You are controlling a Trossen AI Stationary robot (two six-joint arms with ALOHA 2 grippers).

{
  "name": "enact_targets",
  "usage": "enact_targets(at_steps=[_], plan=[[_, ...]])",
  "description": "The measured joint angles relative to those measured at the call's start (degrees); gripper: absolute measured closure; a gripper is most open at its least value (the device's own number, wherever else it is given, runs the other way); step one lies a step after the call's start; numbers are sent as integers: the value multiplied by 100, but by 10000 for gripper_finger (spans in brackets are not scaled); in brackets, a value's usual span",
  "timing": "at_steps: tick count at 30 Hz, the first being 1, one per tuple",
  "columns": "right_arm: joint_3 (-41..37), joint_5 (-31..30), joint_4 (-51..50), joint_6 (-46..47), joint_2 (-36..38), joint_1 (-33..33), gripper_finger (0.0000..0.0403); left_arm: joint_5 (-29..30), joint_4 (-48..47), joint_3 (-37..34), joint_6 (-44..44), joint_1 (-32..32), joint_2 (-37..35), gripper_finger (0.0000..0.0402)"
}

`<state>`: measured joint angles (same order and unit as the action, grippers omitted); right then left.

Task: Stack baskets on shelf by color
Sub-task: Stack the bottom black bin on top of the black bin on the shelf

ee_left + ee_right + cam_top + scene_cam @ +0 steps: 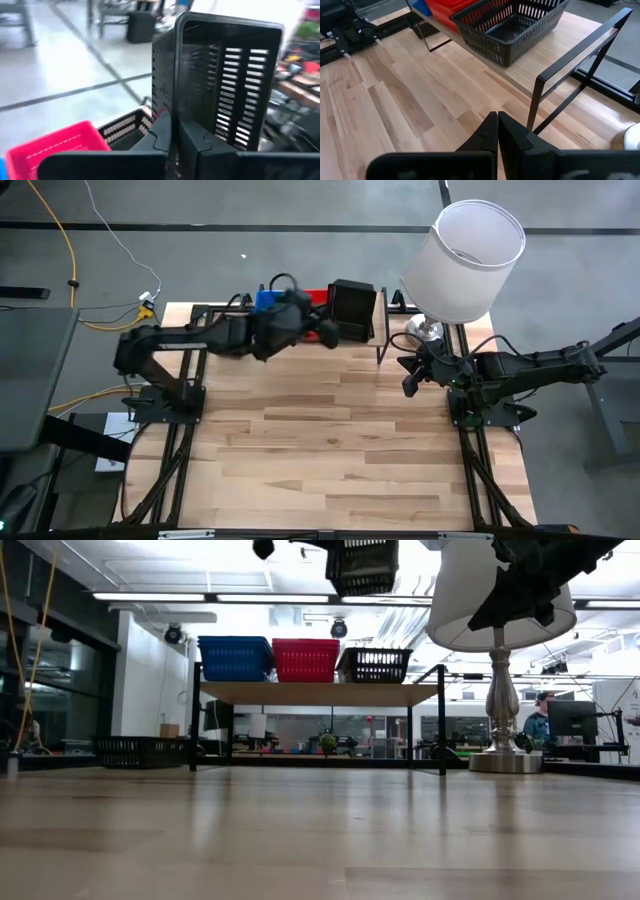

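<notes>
Overhead, table-level, two wrist views; shelf [305, 692] shared.

A light wood table [330, 450] made of planks is seen, and a low shelf [318, 693] with a wood top and thin black legs is set on its far edge. On the shelf, a blue basket [236, 658], a red basket [306, 659] and a black basket [374, 665] are lined up side by side. A lamp base [499, 760] is also set on the table, just beside the shelf.
</notes>
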<state>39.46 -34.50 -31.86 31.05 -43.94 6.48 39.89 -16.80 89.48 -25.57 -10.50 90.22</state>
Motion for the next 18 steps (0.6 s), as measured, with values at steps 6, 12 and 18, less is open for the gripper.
enact_targets(at_steps=[6, 12, 18], plan=[[0, -44, 0, 366, 1, -7, 403, -268, -139, 760, -1043, -137, 779, 401], [0, -44, 0, 514, 1, -7, 403, -386, -343, 764, -2411, -435, 1198, 398], [0, -44, 0, 508, 1, -7, 403, -377, -756, 765, -2895, -615, 1361, 392]])
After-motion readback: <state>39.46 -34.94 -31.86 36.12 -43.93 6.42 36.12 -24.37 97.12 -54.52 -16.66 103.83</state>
